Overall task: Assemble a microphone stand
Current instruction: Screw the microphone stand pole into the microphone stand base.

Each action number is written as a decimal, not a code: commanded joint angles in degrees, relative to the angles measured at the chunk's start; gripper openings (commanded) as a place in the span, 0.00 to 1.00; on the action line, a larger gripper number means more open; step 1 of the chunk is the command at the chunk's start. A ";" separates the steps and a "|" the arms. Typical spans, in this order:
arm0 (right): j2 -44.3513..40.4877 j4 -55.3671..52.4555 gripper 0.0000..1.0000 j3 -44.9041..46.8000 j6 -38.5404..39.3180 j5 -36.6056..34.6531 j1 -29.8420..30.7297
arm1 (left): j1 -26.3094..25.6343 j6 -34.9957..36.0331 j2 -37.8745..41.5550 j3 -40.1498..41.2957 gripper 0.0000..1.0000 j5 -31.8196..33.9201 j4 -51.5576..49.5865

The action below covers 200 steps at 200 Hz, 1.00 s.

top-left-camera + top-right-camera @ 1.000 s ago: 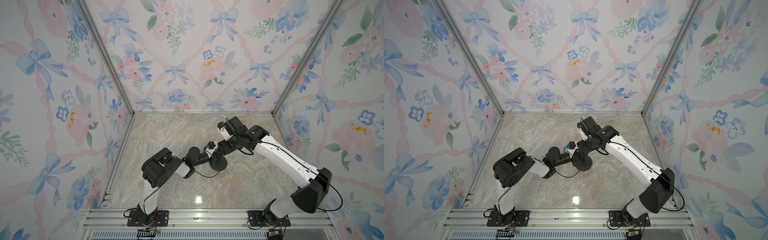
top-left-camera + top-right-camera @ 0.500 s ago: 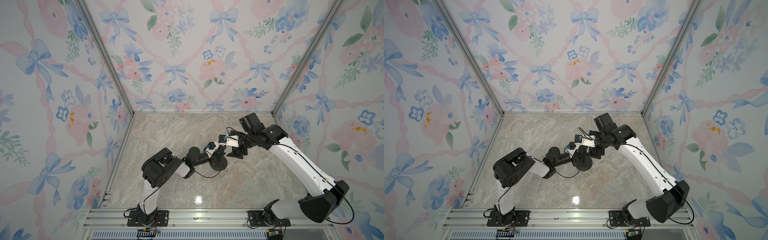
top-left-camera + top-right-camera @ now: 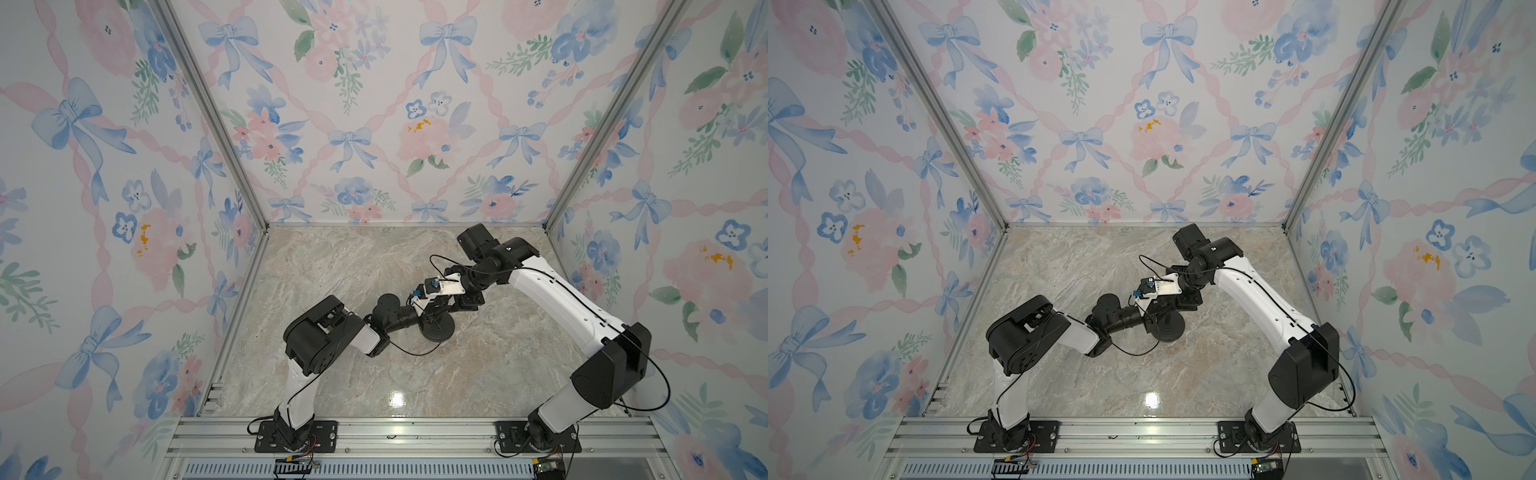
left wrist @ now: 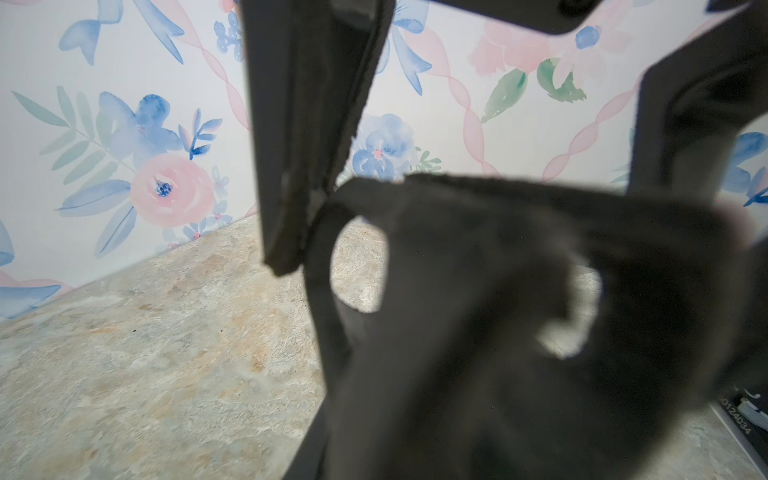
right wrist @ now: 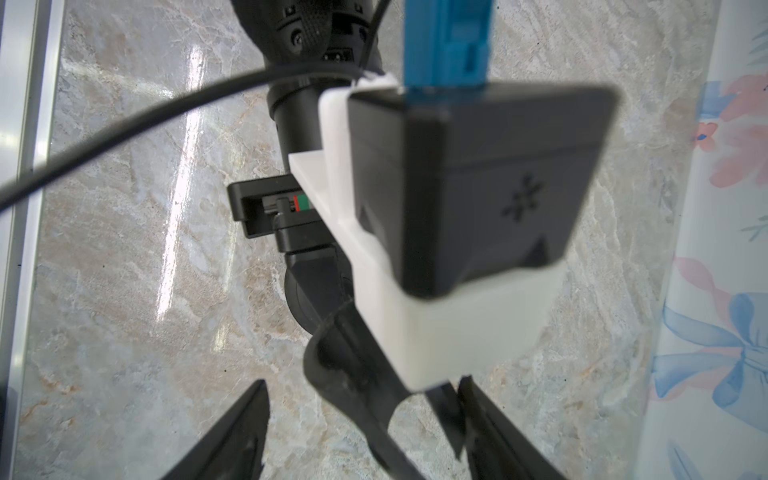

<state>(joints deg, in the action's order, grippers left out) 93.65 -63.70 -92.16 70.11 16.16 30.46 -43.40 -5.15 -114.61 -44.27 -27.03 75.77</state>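
Top views both show the left gripper (image 3: 424, 318) (image 3: 1152, 318) low over the marble tabletop (image 3: 332, 270) (image 3: 1059, 270). The round black disc base (image 3: 440, 334) (image 3: 1171, 332) lies flat just under and past its fingertips. The right gripper (image 3: 445, 308) (image 3: 1165, 309) meets it tip to tip from the opposite side, above the same disc. Both grippers cover the middle of the disc, so whether the rod sits in it cannot be told.

In the left wrist view the microphone stand (image 4: 457, 374) is a blurred matte-black mass right at the left gripper's fingertips. Its clip head (image 4: 415, 232) has two openings with marble showing through. The left fingers merge with that blur, yet the jaws are drawn close, clamped on the stand. One padded finger (image 4: 291, 158) of the right gripper reaches down just beside the clip head.

In the right wrist view the right fingers (image 5: 237, 432) stand spread, released, with the clip head (image 5: 349, 374) between them and bare marble on one side. Just beyond them sits the left arm's wrist camera (image 5: 478, 187), a black box in a white mount.
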 commanded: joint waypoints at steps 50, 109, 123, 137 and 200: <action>3.43 -1.78 0.50 -3.11 -2.52 3.20 0.31 | 0.11 -0.83 -1.19 -0.73 0.19 -0.82 0.84; 1.45 2.99 0.34 1.26 -11.93 2.37 -0.88 | 0.40 0.14 0.46 0.65 0.36 0.96 0.79; -0.89 5.83 0.33 3.76 -17.41 0.77 -0.45 | 0.46 0.08 0.93 0.85 0.41 1.18 0.85; -2.24 8.33 0.32 6.04 -24.50 -0.43 -0.25 | 0.51 0.03 1.05 0.87 0.43 1.36 0.79; -13.82 23.01 0.33 19.41 -52.29 -7.49 3.53 | 0.46 -0.31 1.15 0.42 0.45 1.69 0.86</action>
<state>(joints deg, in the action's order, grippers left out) 83.29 -45.06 -76.55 33.67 12.14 31.44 -43.40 -5.13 -114.61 -44.12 -26.26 75.75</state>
